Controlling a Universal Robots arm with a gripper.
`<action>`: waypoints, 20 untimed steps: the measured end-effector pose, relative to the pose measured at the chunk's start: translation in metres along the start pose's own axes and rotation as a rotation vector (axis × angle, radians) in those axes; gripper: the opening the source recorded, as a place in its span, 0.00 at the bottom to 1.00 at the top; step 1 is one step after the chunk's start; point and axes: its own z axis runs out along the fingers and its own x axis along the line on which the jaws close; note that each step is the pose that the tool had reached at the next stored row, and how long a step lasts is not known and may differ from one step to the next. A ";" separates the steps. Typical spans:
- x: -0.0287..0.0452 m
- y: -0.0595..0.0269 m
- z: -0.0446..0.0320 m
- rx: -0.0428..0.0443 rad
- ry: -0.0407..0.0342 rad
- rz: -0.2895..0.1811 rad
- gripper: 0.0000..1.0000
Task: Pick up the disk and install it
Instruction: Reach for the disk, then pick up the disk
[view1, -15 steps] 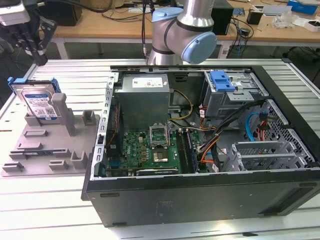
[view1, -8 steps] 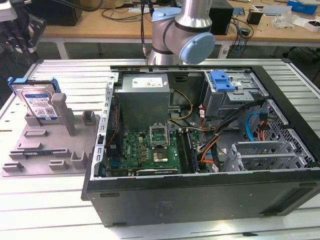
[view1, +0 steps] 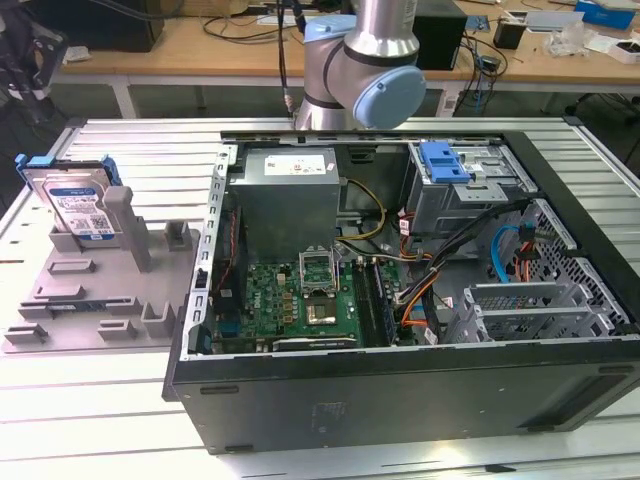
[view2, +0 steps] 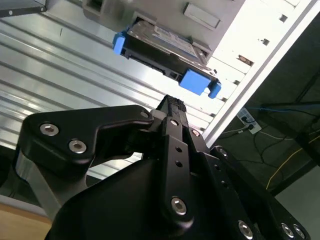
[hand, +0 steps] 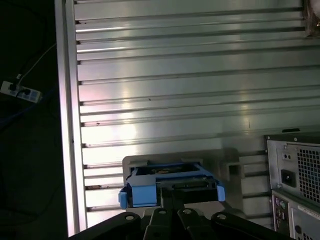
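Gripper (view2: 170, 104) state: fingers together, nothing clamped between them. In both wrist views the black linkages converge on one tip. The tip points at the upper edge of the disk (view2: 161, 46) and stands apart from it; in the second wrist view a strip of bright table (view2: 60, 65) is visible between the two. In the first wrist view the gripper (hand: 167, 194) lines up with the middle of that edge.

Disk position: standing on end in a slot of the grey fixture (view1: 100, 295), at the exterior view's left, well apart from the inside of the computer case (view1: 400, 400). Its long axis runs up out of the slot and leans back a little. The labelled face is turned toward the exterior camera. The connector edge faces up, toward the gripper, with one blue carrier end at each corner.

Fixture position: flat on the slatted aluminium table, just beside the case wall.

Arm (view1: 385, 95) pose: one joint with a blue cap sits behind the case, toward the far edge of the table. A silver tube rises from it out of the top of the exterior view.

Count: one disk, one fixture, one arm, one open computer case lying on its side. Inside the case, one blue plastic bracket (view1: 445, 160) sits on the drive cage (view1: 470, 195). One wooden workbench (view1: 200, 40) stands beyond the table.
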 end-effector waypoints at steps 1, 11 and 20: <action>0.0016 0.0009 0.0001 -0.0001 0.0001 0.000 0.11; 0.0019 0.0011 0.0001 0.0000 0.0001 0.000 0.11; -0.0003 0.0012 0.0001 0.0005 0.0081 -0.001 0.11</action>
